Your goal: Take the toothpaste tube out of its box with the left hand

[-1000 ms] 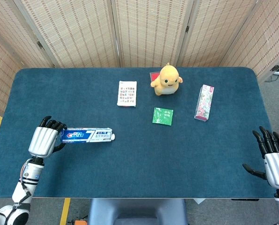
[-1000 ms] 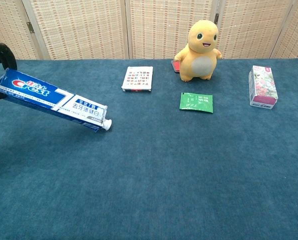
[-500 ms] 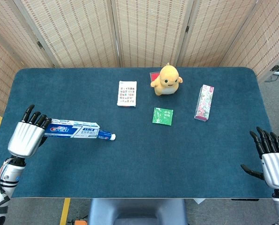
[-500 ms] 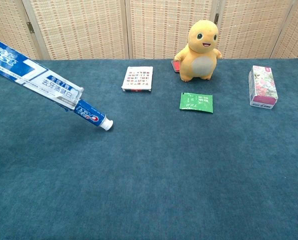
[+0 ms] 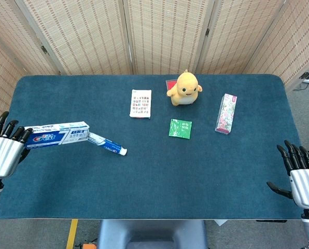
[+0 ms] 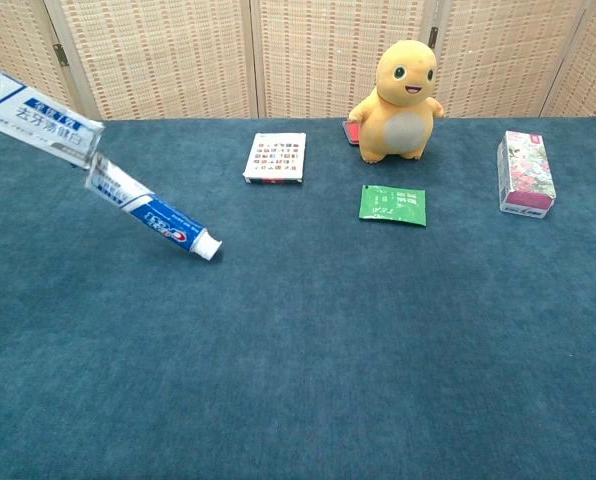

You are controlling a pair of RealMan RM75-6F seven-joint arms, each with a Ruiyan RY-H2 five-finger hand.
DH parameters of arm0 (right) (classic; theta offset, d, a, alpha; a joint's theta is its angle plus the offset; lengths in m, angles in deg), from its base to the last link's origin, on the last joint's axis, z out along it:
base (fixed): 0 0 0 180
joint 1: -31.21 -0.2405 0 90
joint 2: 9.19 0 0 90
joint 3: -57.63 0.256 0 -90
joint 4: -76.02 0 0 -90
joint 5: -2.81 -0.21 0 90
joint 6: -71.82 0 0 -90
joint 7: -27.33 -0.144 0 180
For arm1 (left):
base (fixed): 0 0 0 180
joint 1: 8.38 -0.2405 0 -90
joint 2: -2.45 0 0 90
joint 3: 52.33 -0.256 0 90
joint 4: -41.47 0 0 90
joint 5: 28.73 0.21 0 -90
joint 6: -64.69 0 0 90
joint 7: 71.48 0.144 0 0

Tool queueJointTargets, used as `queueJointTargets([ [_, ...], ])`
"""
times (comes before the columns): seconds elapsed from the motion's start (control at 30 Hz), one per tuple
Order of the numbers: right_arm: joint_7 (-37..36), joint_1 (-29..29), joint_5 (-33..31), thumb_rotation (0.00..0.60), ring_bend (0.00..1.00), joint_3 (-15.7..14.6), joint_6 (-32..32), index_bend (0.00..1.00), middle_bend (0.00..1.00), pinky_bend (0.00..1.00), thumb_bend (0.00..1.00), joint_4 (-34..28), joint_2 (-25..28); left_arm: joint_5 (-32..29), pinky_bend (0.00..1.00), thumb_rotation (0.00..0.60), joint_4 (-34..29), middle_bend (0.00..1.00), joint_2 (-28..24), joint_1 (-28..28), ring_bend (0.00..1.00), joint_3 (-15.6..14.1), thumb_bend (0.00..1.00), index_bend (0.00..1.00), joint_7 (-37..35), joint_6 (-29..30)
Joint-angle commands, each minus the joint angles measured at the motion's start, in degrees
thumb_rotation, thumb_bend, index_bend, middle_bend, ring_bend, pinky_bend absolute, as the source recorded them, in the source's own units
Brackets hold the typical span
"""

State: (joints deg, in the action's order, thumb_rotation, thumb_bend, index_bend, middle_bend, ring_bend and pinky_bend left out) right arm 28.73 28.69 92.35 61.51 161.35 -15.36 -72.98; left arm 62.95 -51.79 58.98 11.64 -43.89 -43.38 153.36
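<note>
Since half a second ago the left hand [image 5: 3,154] has drawn further left, off toward the table's edge, taking the box [image 5: 56,135] with it, and much more of the tube [image 5: 106,144] now shows out of the box's open end.

Head view: the left hand sits at the left border, its dark fingers wrapped over the near end of the box, gripping it. The box lies roughly level, pointing right. The tube slants down and right from the box mouth, its white cap touching or nearly touching the table [image 5: 154,181]; its tail is at the box mouth, and whether it is fully free cannot be told. The right hand [image 5: 299,179] hovers by the table's right front corner, fingers spread and apart, holding nothing. Further back lie a card [image 5: 140,103], a yellow toy [image 5: 184,88] with a red item just behind it, a green packet [image 5: 180,128] and a floral box [image 5: 226,113], all well apart from the tube.

Chest view: the box [image 6: 38,112] enters from the upper left, tilted down to the right and raised off the table. The tube [image 6: 153,216] hangs from its mouth at a steeper slant, cap lowest, resting on the cloth [image 6: 328,340]. Neither hand shows here. The card [image 6: 276,157], toy [image 6: 402,90], packet [image 6: 392,205] and floral box [image 6: 525,174] stand behind.
</note>
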Motion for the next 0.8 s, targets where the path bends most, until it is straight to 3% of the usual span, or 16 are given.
queueJointTargets([
  [0.03, 0.2, 0.0, 0.0, 0.6, 0.0, -0.1, 0.0, 0.0, 0.0, 0.0, 0.11, 0.0, -0.1, 0.5, 0.17, 0.6, -0.2, 0.55, -1.2, -0.9, 0.32, -0.1, 0.2, 0.57, 0.3, 0.9],
  [0.23, 0.7, -0.1, -0.2, 0.6, 0.0, 0.0, -0.1, 0.0, 0.0, 0.0, 0.11, -0.2, -0.2, -0.3, 0.17, 0.6, -2.2, 0.55, -1.6, -2.3, 0.32, -0.4, 0.2, 0.57, -4.4, 1.5],
  [0.5, 1.3, -0.1, -0.3, 0.6, 0.0, 0.0, -0.1, 0.0, 0.0, 0.0, 0.11, -0.2, -0.4, -5.1, 0.16, 0.6, -4.2, 0.55, 3.2, -1.3, 0.31, -0.5, 0.19, 0.57, -24.7, -4.1],
  [0.63, 0.9, 0.0, -0.4, 0.6, 0.0, 0.1, 0.1, 0.0, 0.0, 0.0, 0.11, -0.1, -0.3, -7.1, 0.15, 0.6, -2.2, 0.55, 5.8, -0.1, 0.31, -0.5, 0.19, 0.57, -32.9, -7.9],
  [0.8, 0.6, 0.0, -0.2, 0.6, 0.0, 0.1, 0.2, 0.0, 0.0, 0.0, 0.11, -0.1, -0.2, -7.9, 0.14, 0.6, 2.7, 0.55, 10.7, 1.1, 0.31, -0.8, 0.19, 0.57, -38.1, -10.8],
])
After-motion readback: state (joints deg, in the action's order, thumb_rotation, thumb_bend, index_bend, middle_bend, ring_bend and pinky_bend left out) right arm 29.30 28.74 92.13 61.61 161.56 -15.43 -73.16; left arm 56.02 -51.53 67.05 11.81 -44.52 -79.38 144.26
